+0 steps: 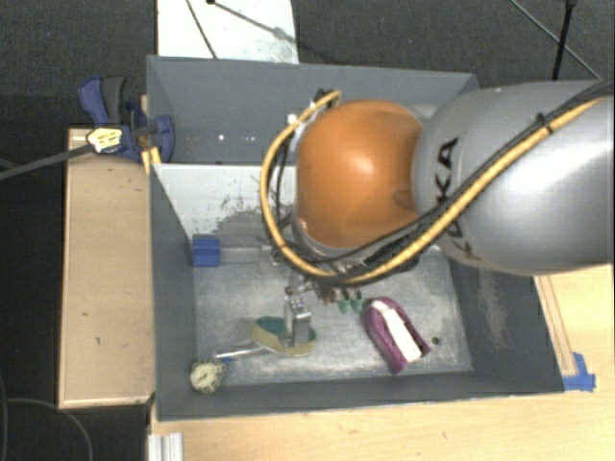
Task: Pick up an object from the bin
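Observation:
My gripper [299, 323] reaches down from under the orange wrist cover to the bin's front middle. Its tip stands on or just above a flat beige and green thing [277, 338] with a thin metal stem [240, 352] that runs off to the left. Whether it touches that thing I cannot tell. A purple and white oblong thing [392, 332] lies slantwise just to the right of the gripper, apart from it. A small dark green bit [343, 305] peeks out below the wrist between the two.
A blue block [206, 252] sits against the bin's left wall. A pale yellowish lump [205, 376] lies in the front left corner, at the end of the metal stem. The arm and its cover hide the bin's back and right.

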